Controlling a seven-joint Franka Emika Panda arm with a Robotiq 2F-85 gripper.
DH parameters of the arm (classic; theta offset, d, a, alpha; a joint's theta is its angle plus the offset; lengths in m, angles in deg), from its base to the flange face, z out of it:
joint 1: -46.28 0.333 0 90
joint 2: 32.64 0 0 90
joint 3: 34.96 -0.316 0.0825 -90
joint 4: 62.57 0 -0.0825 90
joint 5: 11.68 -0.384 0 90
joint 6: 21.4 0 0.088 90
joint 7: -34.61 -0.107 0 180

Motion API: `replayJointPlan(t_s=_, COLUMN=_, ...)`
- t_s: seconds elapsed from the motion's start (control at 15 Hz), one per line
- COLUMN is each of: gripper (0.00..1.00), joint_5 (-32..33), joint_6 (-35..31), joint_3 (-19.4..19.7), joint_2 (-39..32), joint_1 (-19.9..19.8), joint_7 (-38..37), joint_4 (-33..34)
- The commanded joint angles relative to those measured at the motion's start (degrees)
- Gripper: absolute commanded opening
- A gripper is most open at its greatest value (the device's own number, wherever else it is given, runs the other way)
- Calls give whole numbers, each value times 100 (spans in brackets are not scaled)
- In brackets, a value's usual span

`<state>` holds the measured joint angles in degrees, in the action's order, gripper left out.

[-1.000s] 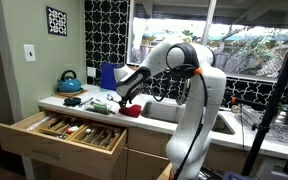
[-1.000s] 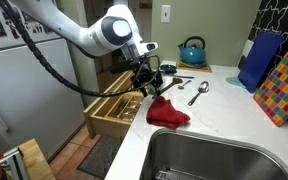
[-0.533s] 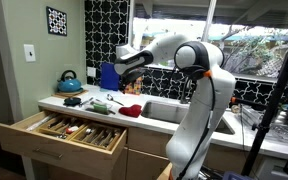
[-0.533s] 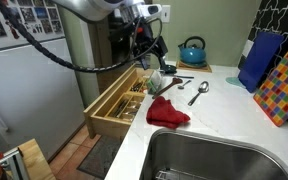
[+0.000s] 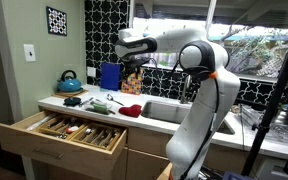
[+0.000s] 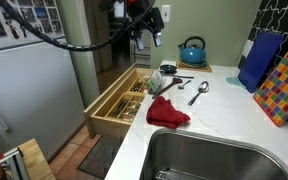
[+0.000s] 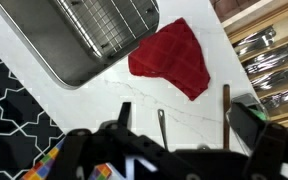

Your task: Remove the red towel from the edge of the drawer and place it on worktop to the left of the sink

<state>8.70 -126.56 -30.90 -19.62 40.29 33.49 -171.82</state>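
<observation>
Up goes the arm since a moment ago: the pincer (image 5: 133,74) was low, right by the towel (image 5: 130,110), and now it hangs high over the surface (image 6: 224,115), well apart from everything on it. The wrist view looks straight down, and the two fingers (image 7: 275,150) stand wide apart with nothing between them, so the pincer is let go and holds no thing. The red towel lies flat in a crumpled heap on the white surface, just beside the corner of the sink (image 7: 74,35). In an exterior view (image 5: 174,112) the sink sits to the right of the towel. The towel is not on the drawer (image 5: 44,146); it is all on the surface, a little way back from the edge. The drawer is pulled out below that edge and is full of knives, forks and other small tools in rows. A long spoon (image 6: 198,93) lies on the surface behind the towel, not touching it. A blue kettle (image 6: 192,50) stands upright farther back, near the wall.
</observation>
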Motion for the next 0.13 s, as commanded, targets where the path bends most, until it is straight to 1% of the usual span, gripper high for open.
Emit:
replayJointPlan(t_s=0.0, gripper=100, joint_5=0, joint_6=44, joint_3=2, joint_2=-7, joint_1=6, joint_7=1, joint_4=42)
replayJointPlan(t_s=0.07, gripper=100, joint_5=1, joint_6=42, joint_3=1, joint_2=-7, joint_1=7, joint_7=1, joint_4=46)
